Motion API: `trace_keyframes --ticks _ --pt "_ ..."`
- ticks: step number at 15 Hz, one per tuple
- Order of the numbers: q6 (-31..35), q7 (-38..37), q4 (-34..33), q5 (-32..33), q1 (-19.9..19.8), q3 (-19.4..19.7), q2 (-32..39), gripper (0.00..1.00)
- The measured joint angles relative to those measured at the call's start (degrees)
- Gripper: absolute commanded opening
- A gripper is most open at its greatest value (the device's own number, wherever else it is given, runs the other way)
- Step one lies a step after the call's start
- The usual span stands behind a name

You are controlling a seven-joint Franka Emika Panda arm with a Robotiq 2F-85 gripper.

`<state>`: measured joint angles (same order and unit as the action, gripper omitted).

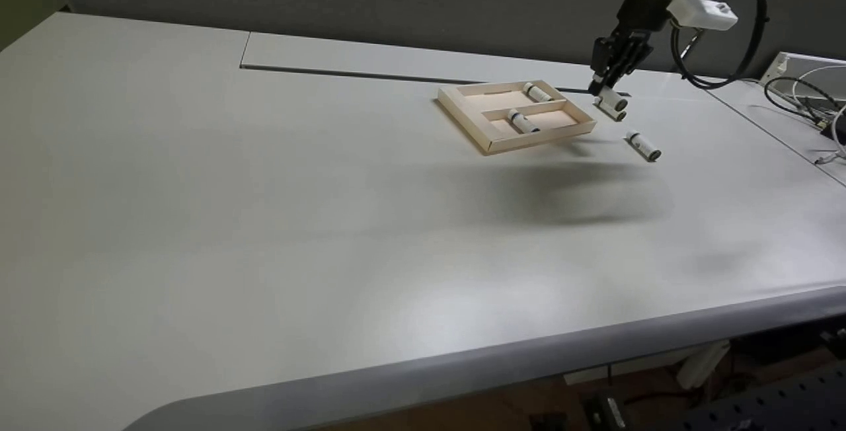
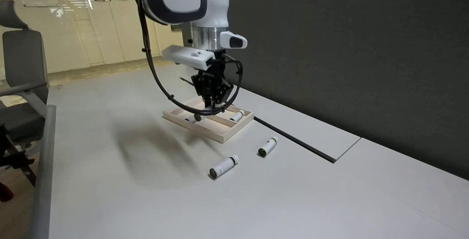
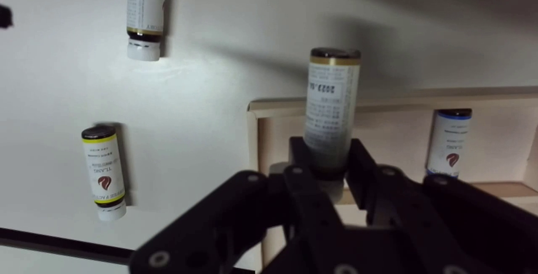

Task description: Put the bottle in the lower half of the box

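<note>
My gripper point(image 3: 325, 154) is shut on a whitish bottle point(image 3: 332, 97) with a gold band, near its white cap. The bottle's dark base points away from the fingers. The gripper also shows in both exterior views point(image 1: 603, 82) point(image 2: 212, 105), holding the bottle point(image 1: 613, 98) point(image 2: 202, 116) above table height. The tan wooden box point(image 1: 462, 119) point(image 2: 190, 126) lies flat on the table. In the wrist view the held bottle overlaps the box's rim point(image 3: 277, 108) and a compartment near a corner. Two bottles point(image 1: 537, 92) point(image 1: 523, 121) lie in separate compartments; one has blue bands point(image 3: 449, 143).
Two more bottles lie on the table beside the box: a gold-banded one point(image 3: 146, 5) point(image 2: 224, 166) and a yellow-banded one point(image 3: 104, 164) point(image 2: 268, 146). A dark slot point(image 2: 293, 140) runs along the table near the grey partition point(image 2: 348, 66). Cables point(image 1: 813, 97) lie at the table's side.
</note>
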<state>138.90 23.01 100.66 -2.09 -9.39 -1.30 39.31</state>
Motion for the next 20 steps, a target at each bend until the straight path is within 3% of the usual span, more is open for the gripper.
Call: trace_keyframes --ticks 12,20 --pt "-0.3 -2.2 -15.6 1.2 1.3 0.3 12.2 0.07" --pt "-2.8 -3.9 -21.4 2.2 4.6 0.3 17.2 0.07"
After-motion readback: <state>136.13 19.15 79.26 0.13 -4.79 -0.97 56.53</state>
